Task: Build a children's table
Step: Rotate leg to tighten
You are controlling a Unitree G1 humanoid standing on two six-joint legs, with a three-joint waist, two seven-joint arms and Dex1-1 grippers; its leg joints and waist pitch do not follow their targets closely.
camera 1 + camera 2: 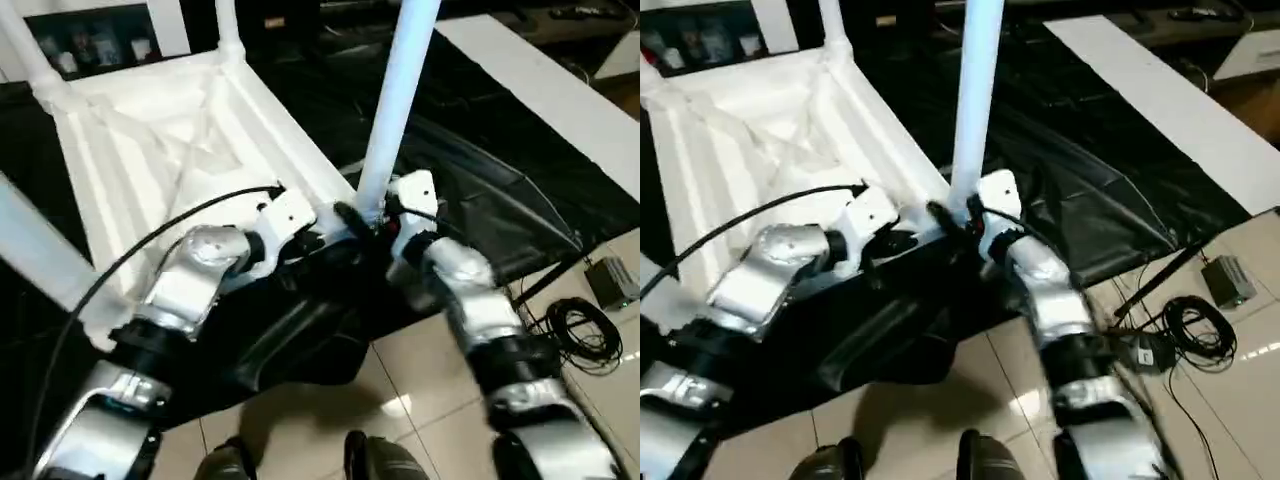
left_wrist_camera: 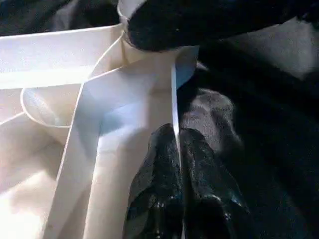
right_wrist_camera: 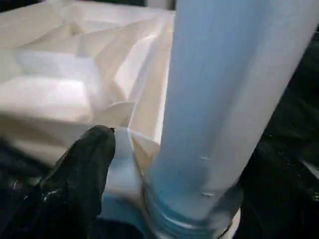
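Upside down, the white tabletop (image 1: 170, 150) lies with its ribbed underside facing up on a black sheet (image 1: 470, 170) spread over a table. White legs stand up from its corner sockets: one at the far corner (image 1: 228, 30), one at the far left corner (image 1: 30, 55), one at the near left (image 1: 35, 250), and one at the near right corner (image 1: 400, 90), where both arms meet.

The left gripper (image 2: 177, 164) has its two black fingers (image 2: 154, 179) pressed close together on the thin upright rim of the tabletop beside that near right socket, the edge of the rim running between them. In the head views the same gripper (image 1: 335, 218) sits right against the corner, its silver forearm reaching in from the near left with a black cable (image 1: 150, 240) arching over it.

The right gripper (image 1: 385, 222) is at the base of the near right leg, where the tube enters its socket. In the right wrist view the leg (image 3: 219, 99) rises just in front of the camera, its foot seated in the round socket (image 3: 174, 219), and one black finger (image 3: 79, 174) lies against the tabletop's corner beside it; I cannot tell how far this gripper's fingers are apart.

On the tiled floor (image 1: 420, 370) to the right lie a coiled black cable (image 1: 580, 335) and a small grey box (image 1: 612, 282).
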